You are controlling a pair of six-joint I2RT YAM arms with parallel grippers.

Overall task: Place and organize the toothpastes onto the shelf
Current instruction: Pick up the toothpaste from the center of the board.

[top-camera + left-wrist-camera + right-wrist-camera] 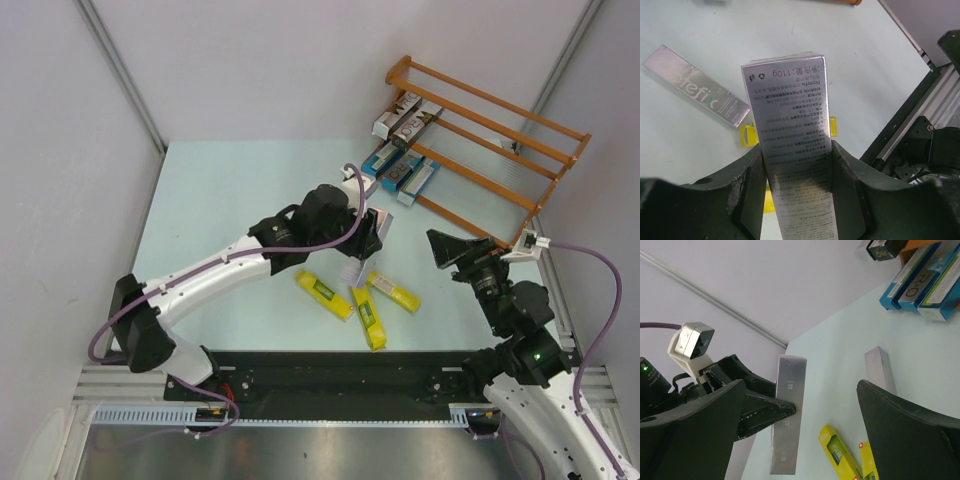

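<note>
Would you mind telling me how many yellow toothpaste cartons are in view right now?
3 yellow cartons, all lying on the near part of the table: left one, middle one, right one. More could be hidden beneath the left arm.

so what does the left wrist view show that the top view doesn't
Only left wrist: the fine print on the silver carton and the left claw pinching its sides. Only top: the full shelf with shelved cartons on it, and all three yellow cartons. Both: the held carton and bits of yellow cartons.
</note>
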